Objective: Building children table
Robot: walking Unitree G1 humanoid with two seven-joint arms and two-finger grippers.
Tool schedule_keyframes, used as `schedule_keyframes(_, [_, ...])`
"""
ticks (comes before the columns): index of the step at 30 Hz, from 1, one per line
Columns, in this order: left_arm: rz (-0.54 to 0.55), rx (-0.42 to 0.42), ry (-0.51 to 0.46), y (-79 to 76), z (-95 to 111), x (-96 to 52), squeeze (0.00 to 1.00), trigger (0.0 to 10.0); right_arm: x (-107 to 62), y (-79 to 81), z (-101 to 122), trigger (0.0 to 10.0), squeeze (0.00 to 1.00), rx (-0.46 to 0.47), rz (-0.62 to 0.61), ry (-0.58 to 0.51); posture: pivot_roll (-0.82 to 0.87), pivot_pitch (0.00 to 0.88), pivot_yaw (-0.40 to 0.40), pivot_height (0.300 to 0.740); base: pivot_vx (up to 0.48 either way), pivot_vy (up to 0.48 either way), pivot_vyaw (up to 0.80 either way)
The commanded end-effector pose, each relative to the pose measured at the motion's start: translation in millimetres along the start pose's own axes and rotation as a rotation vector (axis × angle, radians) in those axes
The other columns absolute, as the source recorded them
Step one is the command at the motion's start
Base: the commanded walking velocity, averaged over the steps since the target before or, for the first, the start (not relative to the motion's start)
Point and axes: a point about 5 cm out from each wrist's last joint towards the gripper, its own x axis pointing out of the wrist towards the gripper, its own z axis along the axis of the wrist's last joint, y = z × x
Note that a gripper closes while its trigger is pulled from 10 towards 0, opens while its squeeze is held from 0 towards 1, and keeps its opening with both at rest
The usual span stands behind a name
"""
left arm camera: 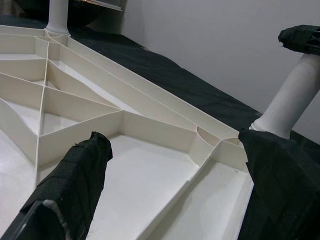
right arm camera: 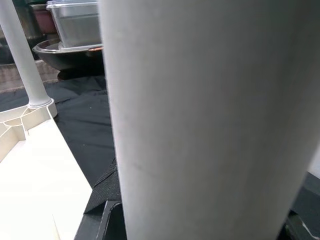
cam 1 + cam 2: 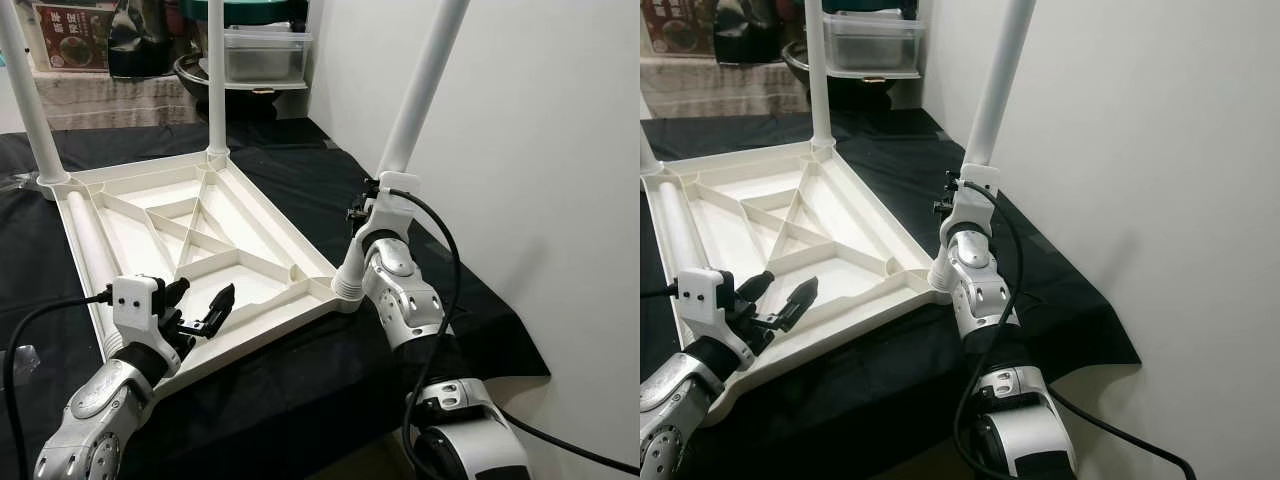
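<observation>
Two eye views show the upturned white ribbed plastic children's table (image 3: 200, 235) lying on the black-draped tabletop (image 3: 290, 160), left gripper (image 3: 200, 305) released above its near edge; right wrist view: right gripper (image 3: 372, 205) grasping the white tubular table leg (image 2: 200, 120).

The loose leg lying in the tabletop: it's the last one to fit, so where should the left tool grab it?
Grip the loose leg mid-shaft, coming down from above with the fingers across it. It is a round tube lying flat along the tabletop's left rim, so only its upper side is exposed. The left tool hangs open nearby.
</observation>
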Motion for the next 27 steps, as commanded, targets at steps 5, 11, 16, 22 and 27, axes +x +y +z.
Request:
schedule_keyframes(5, [-0.015, -0.006, 0.001, -3.0, -3.0, 2.6, 0.00, 10.0, -2.6, -5.0, -19.7, 10.0, 0.00, 0.003, -0.012, 0.111, 0.04, 0.000, -0.139, 0.740, 0.000, 0.000, 0.00])
schedule_keyframes(11, [-0.017, -0.005, 0.004, -2.5, -3.5, 2.8, 0.00, 10.0, -3.6, -1.4, -7.8, 10.0, 0.05, -0.008, 0.007, 0.054, 0.04, 0.000, -0.138, 0.740, 0.000, 0.000, 0.00])
schedule_keyframes(16, [-0.021, -0.006, 0.006, -3.0, -3.9, 3.9, 0.00, 10.0, -5.4, 0.2, -2.8, 10.0, 0.36, -0.009, 0.022, 0.025, 0.04, 0.000, -0.138, 0.740, 0.000, 0.000, 0.00])
schedule_keyframes(22, [-0.026, -0.008, 0.007, -3.0, -4.2, 3.5, 0.00, 10.0, -8.5, 2.2, 8.9, 10.0, 0.77, -0.029, 0.033, -0.067, 0.04, 0.000, -0.134, 0.740, 0.000, 0.000, 0.00])
schedule_keyframes(27, [-0.027, -0.008, 0.010, -2.9, -4.4, 3.1, 0.00, 10.0, -11.5, 3.2, 16.2, 10.0, 1.00, -0.036, 0.040, -0.135, 0.04, 0.000, -0.134, 0.740, 0.000, 0.000, 0.00])
